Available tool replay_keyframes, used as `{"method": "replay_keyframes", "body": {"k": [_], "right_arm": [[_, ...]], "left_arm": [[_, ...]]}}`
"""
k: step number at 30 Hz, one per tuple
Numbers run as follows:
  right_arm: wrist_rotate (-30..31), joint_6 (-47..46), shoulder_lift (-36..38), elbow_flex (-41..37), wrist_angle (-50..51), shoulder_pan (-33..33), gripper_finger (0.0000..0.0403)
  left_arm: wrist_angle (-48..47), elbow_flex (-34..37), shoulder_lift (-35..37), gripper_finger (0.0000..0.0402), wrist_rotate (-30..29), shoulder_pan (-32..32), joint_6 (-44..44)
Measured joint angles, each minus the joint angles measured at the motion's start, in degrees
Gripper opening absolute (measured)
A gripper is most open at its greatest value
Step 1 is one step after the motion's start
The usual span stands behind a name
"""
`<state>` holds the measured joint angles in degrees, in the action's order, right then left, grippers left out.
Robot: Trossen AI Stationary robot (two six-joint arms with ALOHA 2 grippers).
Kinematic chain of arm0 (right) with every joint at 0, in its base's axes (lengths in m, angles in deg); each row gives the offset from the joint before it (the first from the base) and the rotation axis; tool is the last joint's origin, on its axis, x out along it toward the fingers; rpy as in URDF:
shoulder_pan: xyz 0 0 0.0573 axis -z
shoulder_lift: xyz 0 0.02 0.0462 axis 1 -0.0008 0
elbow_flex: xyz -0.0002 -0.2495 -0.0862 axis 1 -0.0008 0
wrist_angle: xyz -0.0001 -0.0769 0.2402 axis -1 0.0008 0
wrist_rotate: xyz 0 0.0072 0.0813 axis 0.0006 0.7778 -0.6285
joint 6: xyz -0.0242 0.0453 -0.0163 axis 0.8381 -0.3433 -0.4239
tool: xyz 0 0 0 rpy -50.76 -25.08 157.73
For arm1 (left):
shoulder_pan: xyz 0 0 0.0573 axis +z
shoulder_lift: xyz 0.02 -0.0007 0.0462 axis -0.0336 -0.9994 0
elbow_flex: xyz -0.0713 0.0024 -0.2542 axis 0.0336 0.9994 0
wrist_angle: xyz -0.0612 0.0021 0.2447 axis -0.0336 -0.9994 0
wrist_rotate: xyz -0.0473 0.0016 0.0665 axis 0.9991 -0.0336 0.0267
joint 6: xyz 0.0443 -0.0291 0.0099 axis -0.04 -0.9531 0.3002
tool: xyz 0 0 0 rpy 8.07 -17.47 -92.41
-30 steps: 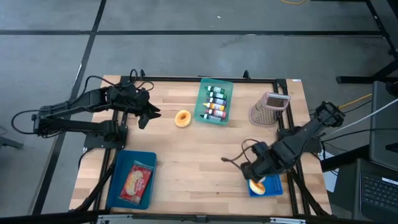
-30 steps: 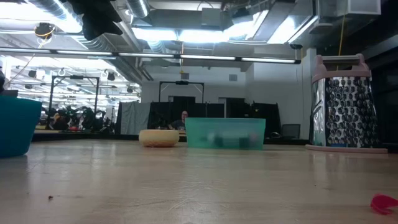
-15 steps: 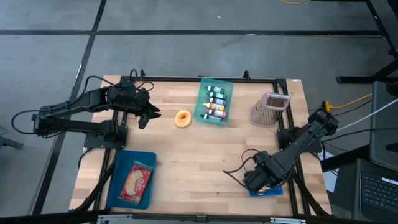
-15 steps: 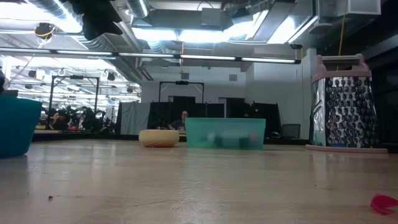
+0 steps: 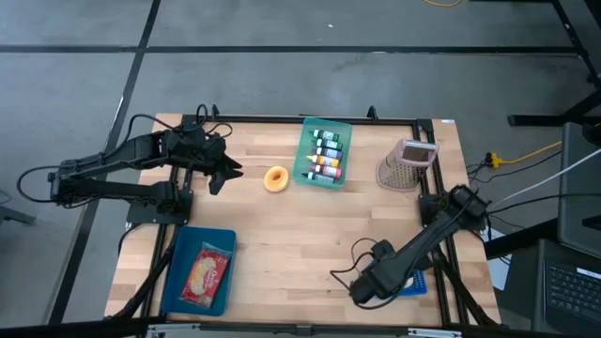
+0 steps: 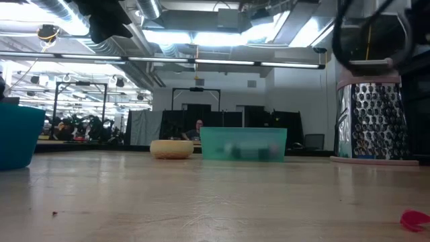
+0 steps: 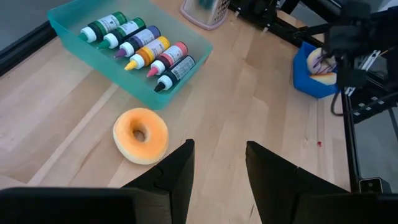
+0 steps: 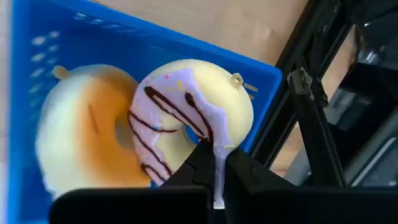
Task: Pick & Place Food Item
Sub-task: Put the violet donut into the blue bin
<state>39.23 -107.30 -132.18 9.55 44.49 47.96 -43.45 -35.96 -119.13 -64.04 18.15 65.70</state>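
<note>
A small blue bin (image 8: 68,37) near the table's near right corner holds an orange donut (image 8: 81,143) and a donut with purple icing and chocolate stripes (image 8: 186,118). My right gripper (image 8: 216,171) is shut on the iced donut; in the high view the arm (image 5: 376,277) covers most of the bin (image 5: 414,283). Another orange donut (image 5: 276,178) lies flat on the table mid-far. My left gripper (image 7: 217,163) hovers open above the table just left of it, touching nothing. My right gripper pinches the iced donut's rim (image 8: 214,146) between its two fingers, with a thin strip of icing showing between them. The fingers come from above, slanting down. The donut stands on edge over the bin and leans against the orange donut beside it.
A teal tray of paint bottles (image 5: 325,153) sits at the far middle, and a metal grater (image 5: 407,164) at the far right. At the near left a blue tray (image 5: 184,242) holds a packaged snack (image 5: 207,275). Bare wood lies between them.
My right gripper has come down and toward the table's near edge, tipping more steeply downward, and stays shut. Its arm now covers most of the blue bin in the high view, and a cable loop has entered the top right of the low view.
</note>
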Motion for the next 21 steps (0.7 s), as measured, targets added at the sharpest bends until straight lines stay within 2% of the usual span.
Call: {"method": "replay_keyframes", "body": {"k": [4, 12, 21], "right_arm": [[-0.4, 3.2, -2.2, 0.0, -1.6, 0.2, 0.0007], [1.4, 4.1, -1.7, 0.0, -3.6, 2.1, 0.0007], [4.6, 9.5, 0.1, 0.0, 2.4, 3.2, 0.0007]], "left_arm": [[0.0, 0.0, 0.0, 0.0139, 0.0, 0.0, 0.0], [0.0, 0.0, 0.0, 0.0139, 0.0, 0.0, -0.2], [0.1, 0.0, 0.0, 0.0139, 0.0, 0.0, -0.3]]}}
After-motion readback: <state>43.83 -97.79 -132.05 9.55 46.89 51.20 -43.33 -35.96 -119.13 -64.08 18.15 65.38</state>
